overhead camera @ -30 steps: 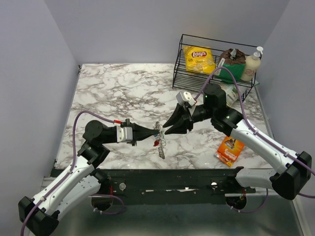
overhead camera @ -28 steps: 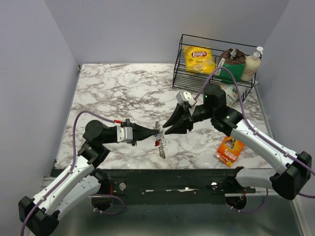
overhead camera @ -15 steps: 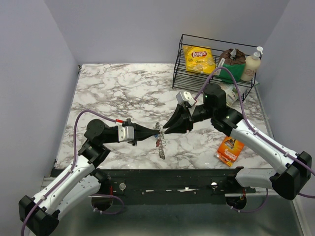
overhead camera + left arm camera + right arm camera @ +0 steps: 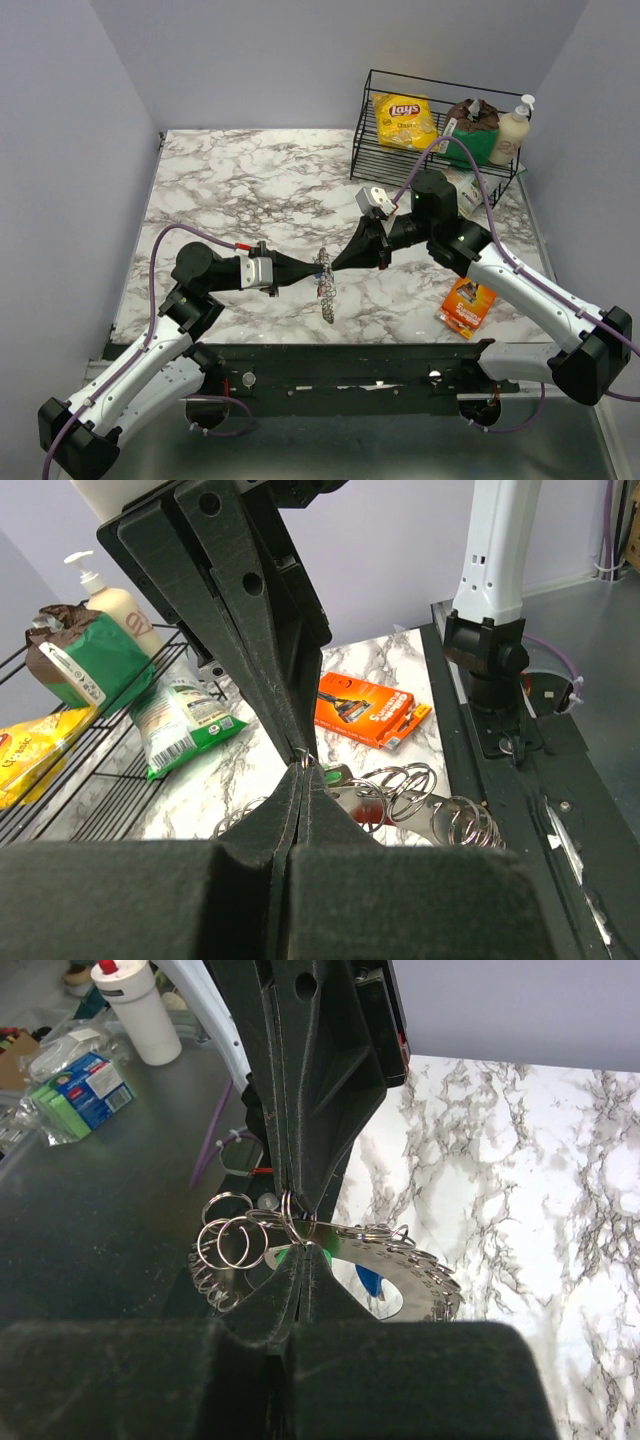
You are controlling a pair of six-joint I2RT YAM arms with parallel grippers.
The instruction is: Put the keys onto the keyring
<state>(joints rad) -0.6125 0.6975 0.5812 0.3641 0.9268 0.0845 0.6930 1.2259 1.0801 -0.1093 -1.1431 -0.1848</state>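
Observation:
The keyring (image 4: 325,284) is a flat grey toothed ring carrying several small split rings, and it is held above the marble table between my two grippers. My left gripper (image 4: 317,266) is shut on its left edge. My right gripper (image 4: 335,265) is shut tip to tip against the left one, pinching a small split ring (image 4: 291,1216). The right wrist view shows the keyring (image 4: 405,1272), a blue key (image 4: 368,1280) in its opening and a pale green key (image 4: 327,1256) by my right gripper (image 4: 297,1244). The left wrist view shows my left gripper (image 4: 303,768), the keyring (image 4: 440,813), the green key (image 4: 345,777) and a red key (image 4: 372,816).
An orange pack of scissors lies on the table at the right front. A black wire basket (image 4: 372,110) at the back right holds a yellow crisp bag (image 4: 404,120), a green bag and a lotion bottle (image 4: 512,132).
My right gripper's fingers have closed from spread to shut and its tip now meets the left gripper's tip at the keyring. The left arm has barely moved.

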